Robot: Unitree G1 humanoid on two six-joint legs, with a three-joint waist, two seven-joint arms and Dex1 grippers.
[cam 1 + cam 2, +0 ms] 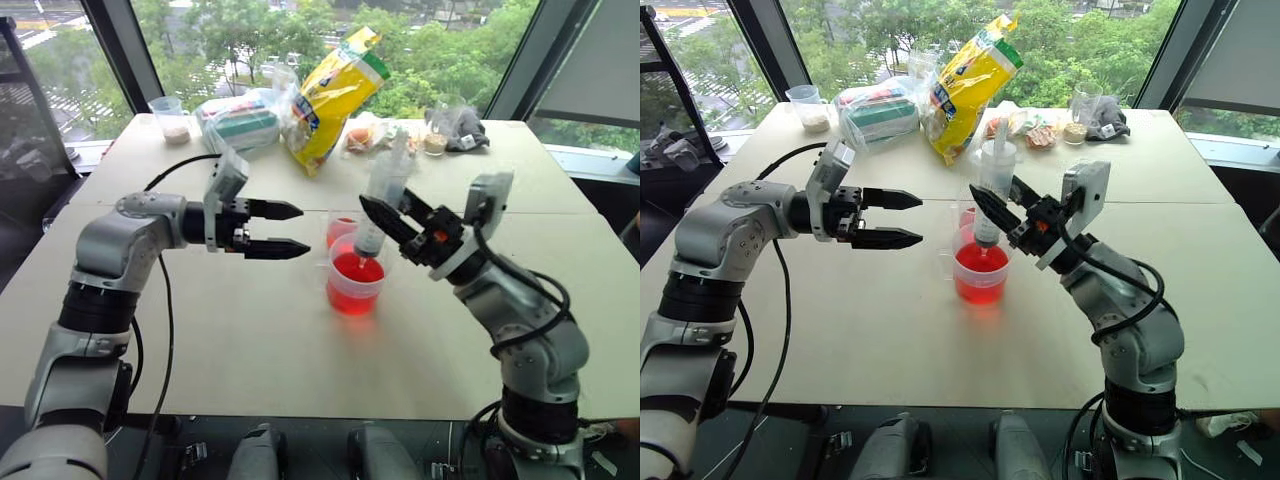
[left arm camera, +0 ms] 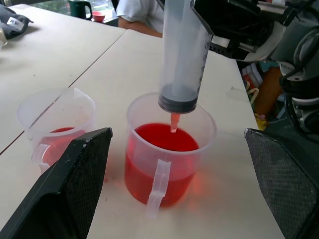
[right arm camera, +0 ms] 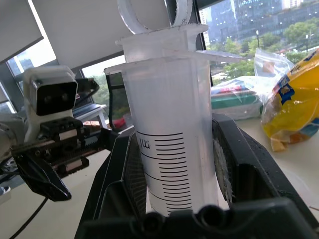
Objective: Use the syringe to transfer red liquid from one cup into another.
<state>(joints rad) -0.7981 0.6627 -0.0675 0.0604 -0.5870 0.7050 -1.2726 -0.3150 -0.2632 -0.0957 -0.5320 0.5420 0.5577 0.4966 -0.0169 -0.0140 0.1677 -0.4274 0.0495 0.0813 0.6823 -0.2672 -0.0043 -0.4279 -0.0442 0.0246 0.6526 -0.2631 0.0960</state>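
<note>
Gripping the syringe (image 1: 385, 195), your right pincer (image 1: 372, 212) is holding it upright with its orange tip just above the red liquid (image 2: 167, 138) in the handled cup (image 2: 169, 149). Just behind that cup the smaller cup (image 2: 56, 124) is standing on the surface (image 1: 250, 330). Beside that cup, your left pincer (image 1: 285, 230) is hovering, jaws spread and empty.

**Count of Items on the Table**

One syringe (image 1: 385, 195) is counted. Two clear plastic cups holding red liquid (image 2: 167, 138) are seen: one handled measuring cup (image 1: 356, 285) and one smaller cup (image 2: 56, 119) behind it. Two grippers are counted, the left gripper (image 1: 285, 230) and the right gripper (image 1: 385, 218). At the far edge of the table (image 1: 250, 340), one yellow bag (image 1: 330, 95) and one clear bag of packaged goods (image 1: 240, 122) are counted. Two small cups with pale contents are found there, one at the left (image 1: 170, 118) and one at the right (image 1: 436, 140). One dark cloth (image 1: 462, 128) is counted.
</note>
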